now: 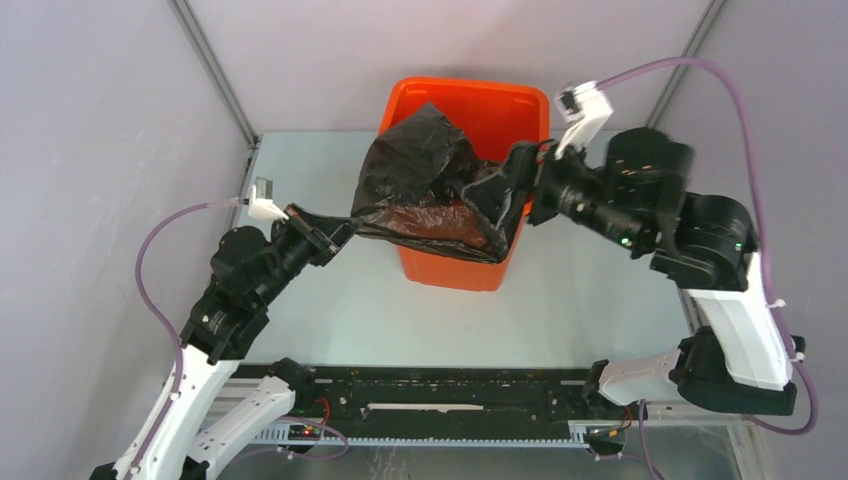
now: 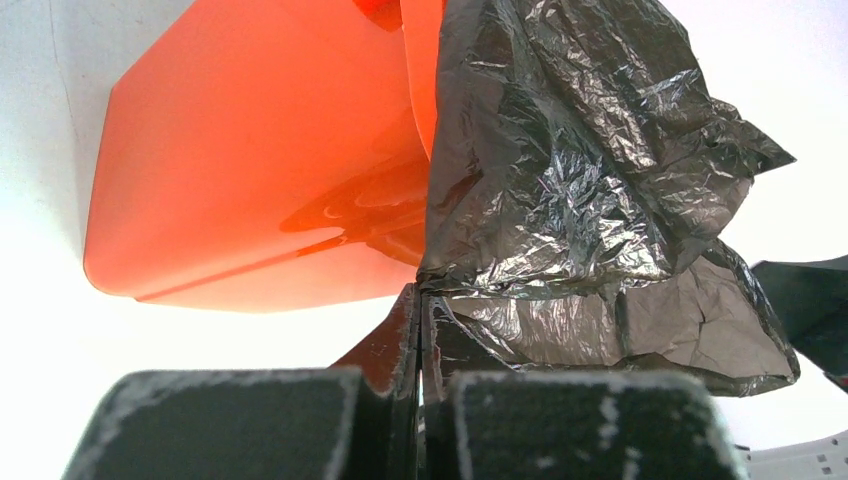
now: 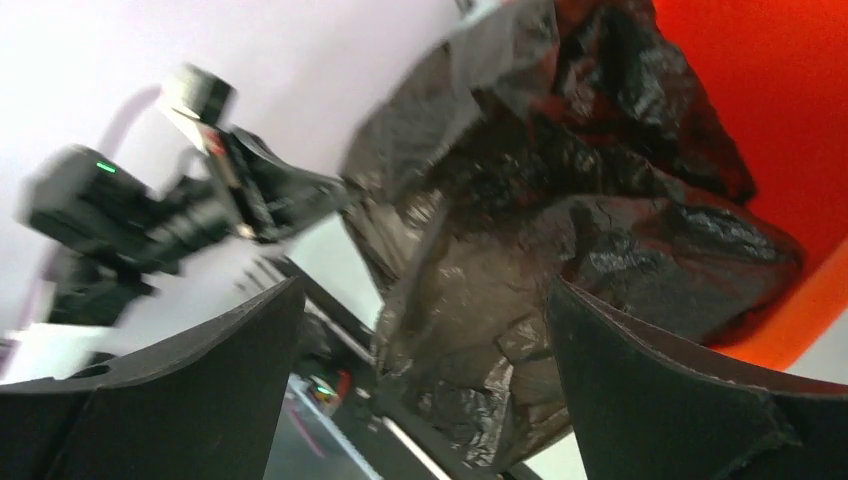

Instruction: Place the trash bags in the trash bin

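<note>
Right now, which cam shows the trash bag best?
Top external: the whole trash bag, spread over the near rim of the trash bin, corner pinched by the left claw. Left wrist shows only the film near that pinch; right wrist, a blurred close-up past the open right claw.

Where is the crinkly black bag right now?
In the top view, the black bag is draped over the near rim of the orange bin, mid-table. The left gripper pinches its left corner; the right gripper is open at its right side.

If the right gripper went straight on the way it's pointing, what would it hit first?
The bag, draped over the bin rim, just ahead of the open right gripper. Depth is unclear, but nothing else shows between.
</note>
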